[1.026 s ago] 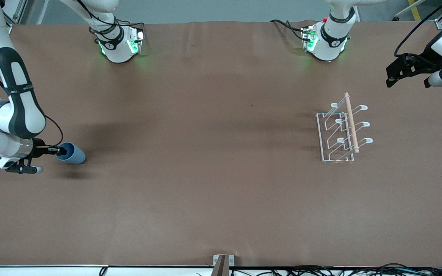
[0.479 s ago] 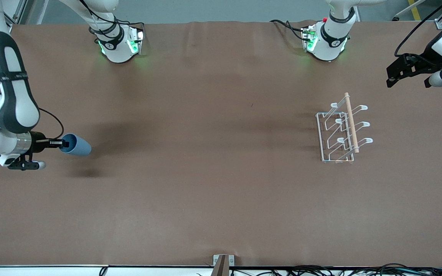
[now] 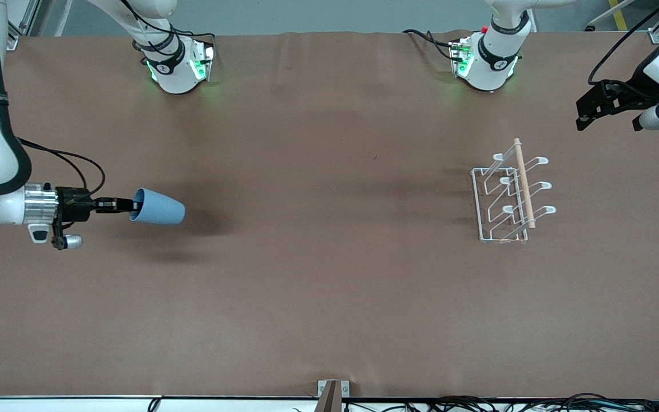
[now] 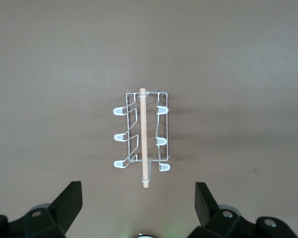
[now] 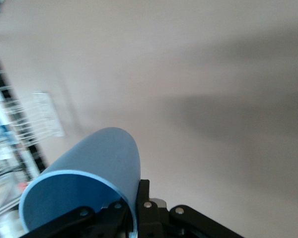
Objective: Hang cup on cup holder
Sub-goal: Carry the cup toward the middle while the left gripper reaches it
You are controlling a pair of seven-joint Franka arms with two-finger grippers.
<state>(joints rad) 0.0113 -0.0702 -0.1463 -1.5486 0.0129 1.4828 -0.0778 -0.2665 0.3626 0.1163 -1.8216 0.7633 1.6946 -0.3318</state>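
The light-blue cup is held sideways in the air over the right arm's end of the table, rim toward the wrist. My right gripper is shut on the cup's rim wall, one finger inside and one outside; the cup shows at the lower left of the right wrist view. The white wire cup holder with its wooden rod stands on the table toward the left arm's end. It shows in the left wrist view. My left gripper waits open and empty, high over the table near the left arm's end.
The brown table carries only the rack. The two arm bases stand along the edge farthest from the front camera. A small bracket sits at the nearest edge.
My right gripper has lifted the cup off the table and carried it toward the middle, in the direction of the rack. The left arm has not moved.
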